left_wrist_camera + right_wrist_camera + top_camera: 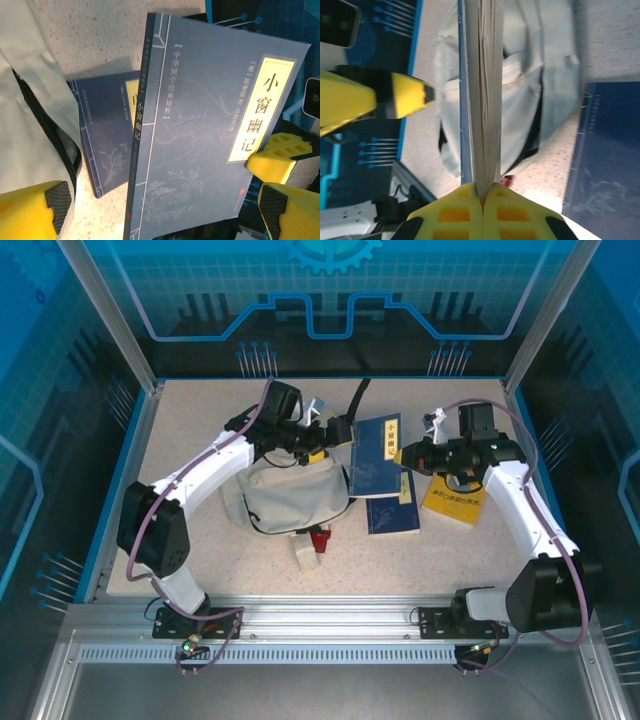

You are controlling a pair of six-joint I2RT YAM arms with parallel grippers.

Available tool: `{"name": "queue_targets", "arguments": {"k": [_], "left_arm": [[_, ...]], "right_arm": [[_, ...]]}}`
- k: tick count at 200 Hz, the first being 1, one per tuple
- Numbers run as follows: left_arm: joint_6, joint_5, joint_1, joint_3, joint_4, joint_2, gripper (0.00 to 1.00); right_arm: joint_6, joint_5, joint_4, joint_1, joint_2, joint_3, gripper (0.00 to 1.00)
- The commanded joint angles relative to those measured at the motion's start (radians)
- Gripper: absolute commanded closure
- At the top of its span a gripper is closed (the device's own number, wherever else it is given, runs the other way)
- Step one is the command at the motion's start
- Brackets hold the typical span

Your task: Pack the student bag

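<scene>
Right gripper [482,192] is clamped on the edge of a dark blue book [375,455], its yellow fingertips pressed together on the pages, which the right wrist camera sees edge-on and standing upright. Left gripper [162,205] stands wide open on the other side of that same book: its black-padded fingers [280,210] sit far apart at the bottom corners of the left wrist view, and from the right wrist one yellow finger shows well clear of the cover. The book is held raised off the table [450,550], its front cover with a cream title label facing the left wrist camera. The student bag [285,502], cream fabric with black straps, lies on the table just left of the held book and below the left gripper, its opening turned toward the books. A second blue book [393,512] lies flat on the table just beside the bag's right end, partly under the raised one. A yellow book [452,502] lies flat beneath the right arm, next to the second blue book. A small red object [320,538] and a small white object [303,552] rest at the bag's near edge.
</scene>
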Motion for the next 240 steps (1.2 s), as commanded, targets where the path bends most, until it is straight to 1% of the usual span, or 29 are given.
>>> {"name": "queue_targets", "arguments": {"k": [1, 32, 49, 79, 95, 116, 128, 138, 144, 150, 156, 168, 182, 201, 221, 225, 240], "left_arm": [[-0.071, 0.139, 0.025, -0.078, 0.127, -0.043, 0.01], [-0.154, 0.223, 0.033, -0.17, 0.313, -0.053, 0.01], [-0.192, 0.241, 0.04, -0.195, 0.363, -0.043, 0.01], [-0.241, 0.284, 0.052, -0.226, 0.469, -0.044, 0.1], [-0.255, 0.295, 0.057, -0.238, 0.514, -0.06, 0.19], [-0.286, 0.295, 0.059, -0.259, 0.569, -0.077, 0.32], [-0.304, 0.291, 0.061, -0.277, 0.597, -0.088, 0.41], [-0.315, 0.291, 0.06, -0.293, 0.625, -0.097, 0.52], [-0.319, 0.289, 0.061, -0.3, 0.635, -0.1, 0.59], [-0.319, 0.288, 0.061, -0.306, 0.642, -0.105, 0.67], [-0.317, 0.289, 0.062, -0.312, 0.649, -0.109, 0.75], [-0.313, 0.288, 0.062, -0.318, 0.658, -0.116, 0.85], [-0.316, 0.275, 0.07, -0.323, 0.655, -0.127, 0.86], [-0.354, 0.238, 0.097, -0.347, 0.685, -0.158, 0.89], [-0.416, 0.176, 0.127, -0.379, 0.74, -0.205, 0.9], [-0.427, 0.161, 0.131, -0.382, 0.743, -0.216, 0.9], [-0.45, 0.112, 0.145, -0.387, 0.74, -0.247, 0.9]], "right_arm": [[0.051, -0.167, 0.116, 0.034, -0.007, -0.016, 0.96], [0.063, -0.205, 0.146, 0.079, 0.037, -0.006, 0.96], [0.078, -0.237, 0.179, 0.091, 0.052, -0.01, 0.96], [0.081, -0.254, 0.185, 0.098, 0.069, -0.005, 0.95], [0.076, -0.247, 0.178, 0.096, 0.074, -0.005, 0.95], [0.085, -0.262, 0.19, 0.096, 0.083, -0.011, 0.92], [0.077, -0.265, 0.176, 0.092, 0.089, -0.012, 0.91], [0.073, -0.267, 0.17, 0.087, 0.087, -0.016, 0.88], [0.078, -0.269, 0.172, 0.086, 0.084, -0.022, 0.85], [0.083, -0.264, 0.176, 0.085, 0.076, -0.03, 0.76], [0.089, -0.256, 0.186, 0.084, 0.065, -0.039, 0.7], [0.104, -0.238, 0.208, 0.084, 0.036, -0.057, 0.58], [0.12, -0.191, 0.203, 0.084, 0.006, -0.065, 0.38], [0.17, -0.1, 0.201, 0.091, -0.037, -0.09, 0.18], [0.289, 0.0, 0.295, 0.132, -0.103, -0.164, 0.02], [0.319, 0.018, 0.322, 0.145, -0.119, -0.18, 0.01], [0.437, 0.077, 0.445, 0.206, -0.157, -0.241, 0.0]]}}
